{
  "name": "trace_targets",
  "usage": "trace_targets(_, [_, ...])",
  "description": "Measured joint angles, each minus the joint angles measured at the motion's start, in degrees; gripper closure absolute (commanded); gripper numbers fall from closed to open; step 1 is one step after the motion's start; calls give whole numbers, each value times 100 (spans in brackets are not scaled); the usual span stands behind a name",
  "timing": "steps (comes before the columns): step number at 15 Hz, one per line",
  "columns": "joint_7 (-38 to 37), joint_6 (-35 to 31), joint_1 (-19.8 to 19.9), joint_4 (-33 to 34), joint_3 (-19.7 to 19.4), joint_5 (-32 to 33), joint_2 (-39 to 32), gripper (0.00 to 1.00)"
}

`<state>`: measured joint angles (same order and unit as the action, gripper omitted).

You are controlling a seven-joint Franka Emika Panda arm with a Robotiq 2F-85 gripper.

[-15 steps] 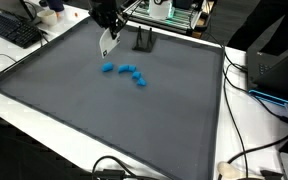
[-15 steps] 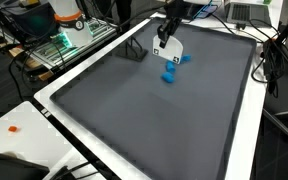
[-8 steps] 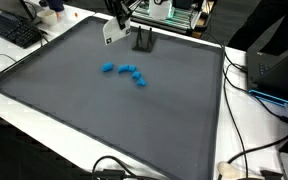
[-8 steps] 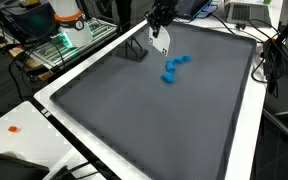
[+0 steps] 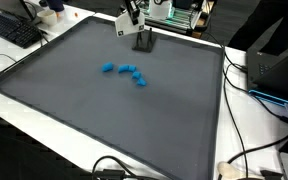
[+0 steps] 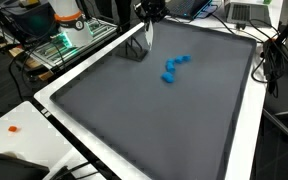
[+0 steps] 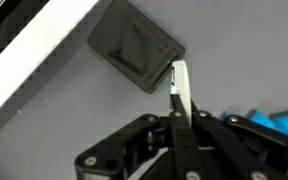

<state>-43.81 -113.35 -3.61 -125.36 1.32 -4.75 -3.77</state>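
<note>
Over the far bench (image 7: 44, 120), our pincer (image 7: 180, 118) pinching a white strip (image 7: 180, 80), black holder (image 7: 136, 55) at eleven o'clock, blue pieces (image 7: 280, 120) at three.

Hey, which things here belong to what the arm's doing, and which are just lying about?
In hand: gripper, the white flat piece it holds, the black stand beside it.
Lying about: blue pieces, keyboard, cables.
</note>
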Motion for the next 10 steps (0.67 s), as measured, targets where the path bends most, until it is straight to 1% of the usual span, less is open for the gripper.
trace_targets(4, [-399,-186,-3,-450,39,-378,263,99])
trace_targets(8, [-570,-703,-3,-972,56,-755,482,99])
trace_targets(10, [-678,-1006,-3,-1239,62,-845,563,99])
